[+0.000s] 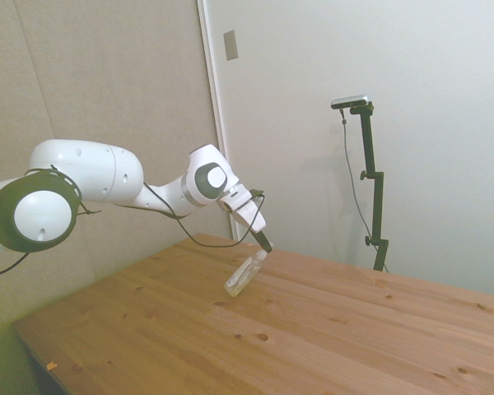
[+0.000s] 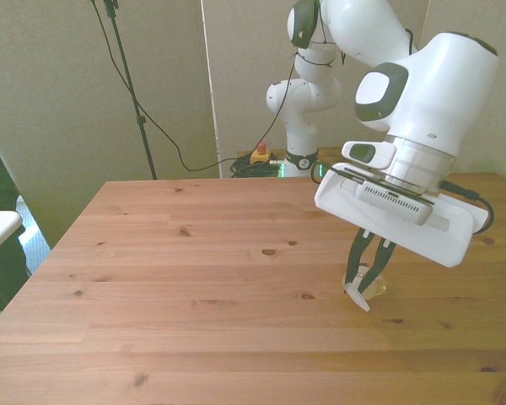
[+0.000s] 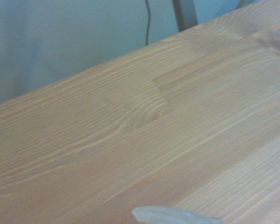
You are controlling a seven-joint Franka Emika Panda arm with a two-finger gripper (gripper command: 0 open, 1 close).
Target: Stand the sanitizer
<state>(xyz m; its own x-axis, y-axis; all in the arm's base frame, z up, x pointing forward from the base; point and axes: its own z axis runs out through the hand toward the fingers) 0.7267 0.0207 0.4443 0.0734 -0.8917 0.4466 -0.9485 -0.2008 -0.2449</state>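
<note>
Gripper has its dark fingers closed on the white pump end of the sanitizer. Bottle tilted, base down on the wooden table, pump end up, toward the front view's right. Wrist view: blurred pale sliver only

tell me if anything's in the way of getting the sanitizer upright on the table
Nothing visible is. The gripper is closed on the top end of the sanitizer, which hangs tilted with its base at or just above the table. The wood around the bottle is bare in both the side and front views.
</note>
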